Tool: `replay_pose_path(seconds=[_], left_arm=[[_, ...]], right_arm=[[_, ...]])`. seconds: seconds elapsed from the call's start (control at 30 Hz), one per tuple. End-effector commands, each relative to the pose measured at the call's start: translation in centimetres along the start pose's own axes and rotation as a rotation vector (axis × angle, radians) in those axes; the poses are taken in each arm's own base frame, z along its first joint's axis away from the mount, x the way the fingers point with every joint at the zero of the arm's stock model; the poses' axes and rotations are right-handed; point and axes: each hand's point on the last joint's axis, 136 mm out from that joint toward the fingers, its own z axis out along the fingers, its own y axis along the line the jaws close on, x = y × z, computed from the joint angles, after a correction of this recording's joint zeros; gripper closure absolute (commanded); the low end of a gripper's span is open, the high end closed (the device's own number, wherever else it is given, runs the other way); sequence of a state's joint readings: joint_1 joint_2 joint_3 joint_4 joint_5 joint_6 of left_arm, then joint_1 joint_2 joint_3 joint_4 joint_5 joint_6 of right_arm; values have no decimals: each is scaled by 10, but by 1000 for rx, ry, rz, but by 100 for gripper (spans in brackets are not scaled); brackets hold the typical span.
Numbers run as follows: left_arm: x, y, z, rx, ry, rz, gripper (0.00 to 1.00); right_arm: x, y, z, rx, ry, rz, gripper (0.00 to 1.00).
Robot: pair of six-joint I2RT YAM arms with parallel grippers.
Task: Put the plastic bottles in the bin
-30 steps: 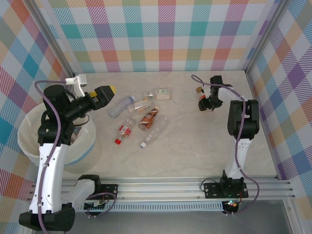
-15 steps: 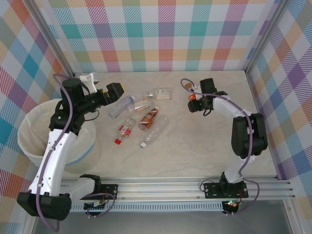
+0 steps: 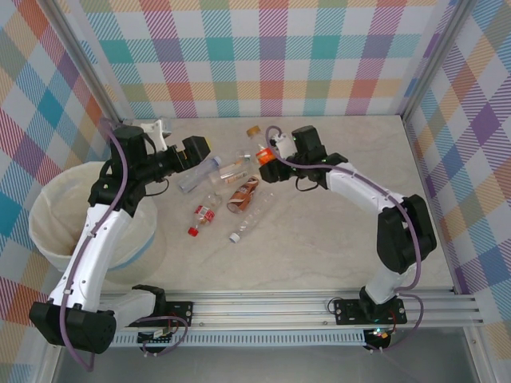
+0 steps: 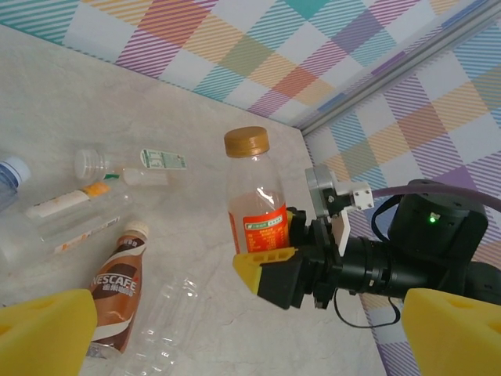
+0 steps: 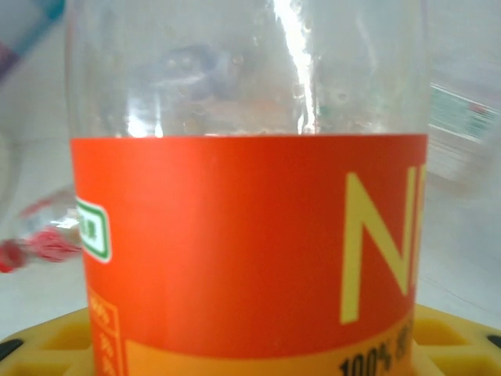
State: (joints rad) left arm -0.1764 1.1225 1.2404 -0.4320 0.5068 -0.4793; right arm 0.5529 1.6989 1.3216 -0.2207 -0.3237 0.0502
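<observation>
My right gripper (image 3: 271,156) is shut on an orange-labelled plastic bottle (image 3: 259,142) with a brown cap, held upright above the far middle of the table; this bottle (image 4: 254,196) also faces the left wrist camera, and its label (image 5: 235,243) looms in the right wrist view. Several more plastic bottles lie below it: a blue-capped one (image 3: 196,172), a brown coffee one (image 3: 243,194), a red-capped one (image 3: 206,211) and a clear one (image 3: 252,215). My left gripper (image 3: 196,150) hangs open, just left of the pile, its yellow fingers (image 4: 43,333) wide apart. The bag-lined bin (image 3: 40,231) stands at the left.
The left arm reaches over the bin's far rim. Checked walls close the table on the far, left and right sides. A metal rail (image 3: 271,307) runs along the near edge. Bare tabletop (image 3: 335,239) stretches right of the pile.
The right arm has swung from the far right to the middle of the table, carrying the orange-labelled bottle. The left gripper has shifted slightly right toward the pile, still open.
</observation>
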Motion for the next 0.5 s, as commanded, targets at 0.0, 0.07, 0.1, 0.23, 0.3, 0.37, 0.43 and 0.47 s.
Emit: replay_pose_path(seconds=[0.0, 0.07, 0.1, 0.23, 0.3, 0.37, 0.43, 0.47], left_arm=[[1, -9, 8, 58, 11, -2, 0], [2, -9, 13, 64, 22, -15, 0], [3, -8, 15, 66, 28, -21, 0], [8, -8, 26, 82, 55, -39, 0], [11, -8, 33, 90, 75, -45, 0], [14, -10, 39, 100, 95, -45, 0], [14, -11, 44, 100, 99, -39, 0], [14, -9, 46, 87, 95, -39, 0]], right_arm=[[-22, 47, 3, -127, -61, 15, 61], [-22, 68, 5, -184, -70, 30, 61], [-22, 74, 5, -199, -73, 39, 61], [-26, 95, 4, -248, -89, 49, 61], [-27, 107, 4, -289, -91, 23, 61], [-29, 114, 5, -311, -88, 8, 60], [-31, 119, 5, -333, -82, 4, 60], [-31, 121, 6, -343, -84, 2, 60]])
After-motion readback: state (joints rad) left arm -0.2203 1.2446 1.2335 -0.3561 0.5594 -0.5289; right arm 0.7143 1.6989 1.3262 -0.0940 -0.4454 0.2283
